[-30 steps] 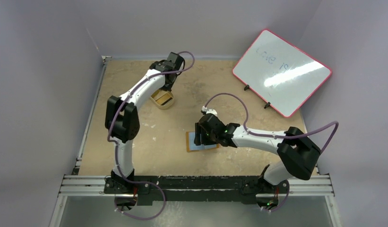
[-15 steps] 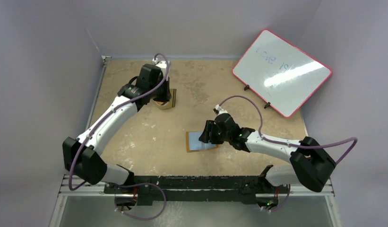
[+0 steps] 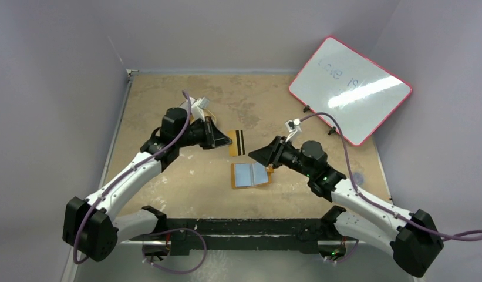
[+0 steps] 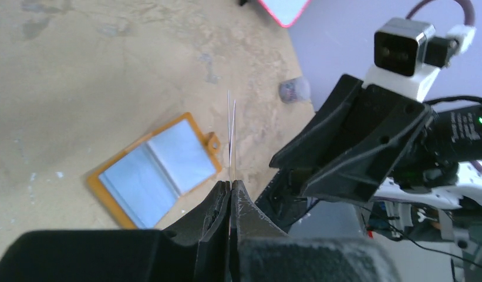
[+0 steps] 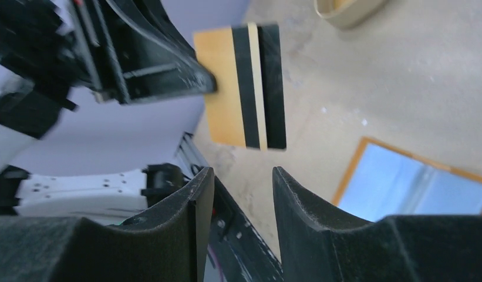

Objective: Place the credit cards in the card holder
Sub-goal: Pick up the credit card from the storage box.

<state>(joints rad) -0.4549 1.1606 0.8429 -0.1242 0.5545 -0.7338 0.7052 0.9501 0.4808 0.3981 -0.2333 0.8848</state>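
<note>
Pinching one end of the stiff-looking, slippery credit card (image 3: 238,142) in its jaws, the left gripper (image 3: 228,141) is holding it above the card holder (image 3: 250,175); the right gripper (image 5: 243,173), jaws spread, is facing its free end, the likely hold.

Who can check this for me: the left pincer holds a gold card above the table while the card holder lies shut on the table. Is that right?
Not quite. The card holder lies open, not shut, with its blue pockets facing up, as the top external view shows. The rest stands: the left pincer holds a gold card above the table.
</note>
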